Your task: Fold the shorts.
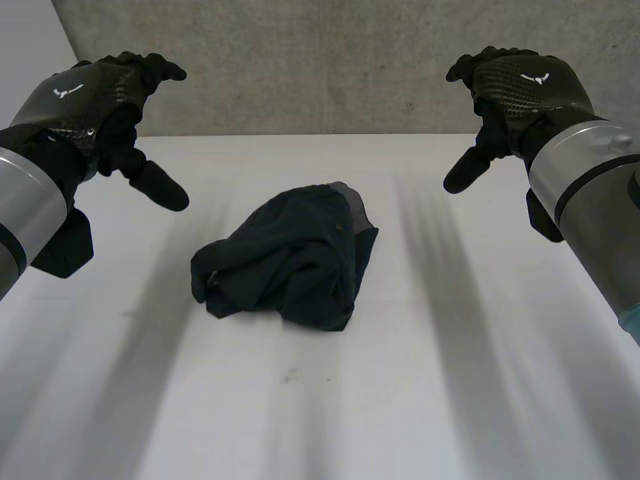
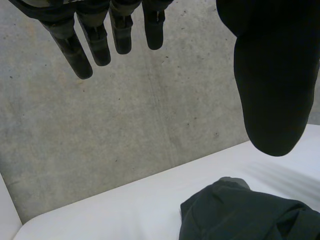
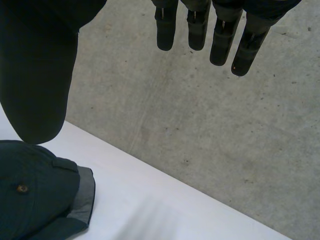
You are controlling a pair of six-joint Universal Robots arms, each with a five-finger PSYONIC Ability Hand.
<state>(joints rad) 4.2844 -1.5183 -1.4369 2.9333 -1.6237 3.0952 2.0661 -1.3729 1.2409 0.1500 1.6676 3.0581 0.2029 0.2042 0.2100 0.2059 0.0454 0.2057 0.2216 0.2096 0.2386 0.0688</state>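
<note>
Dark shorts (image 1: 290,262) lie crumpled in a loose heap near the middle of the white table (image 1: 450,380), unfolded, with fabric bunched over itself. A small button (image 3: 22,188) shows on the upper surface, and beside it a turned-back edge exposes a lighter grey lining (image 3: 82,197). Neither hand touches the cloth. The left hand (image 1: 95,100) hovers above the table well apart from the heap on the left side, with its fingers (image 2: 75,50) straight, slightly spread and its thumb (image 2: 272,90) set wide from them, holding nothing. The right hand (image 1: 515,85) hovers in mirror position on the right side, its fingers (image 3: 222,40) straight and relaxed, its thumb (image 3: 37,85) held apart, also empty. Both palms face down and inward toward the heap. A grey concrete wall (image 1: 320,60) stands behind the table's far edge.
</note>
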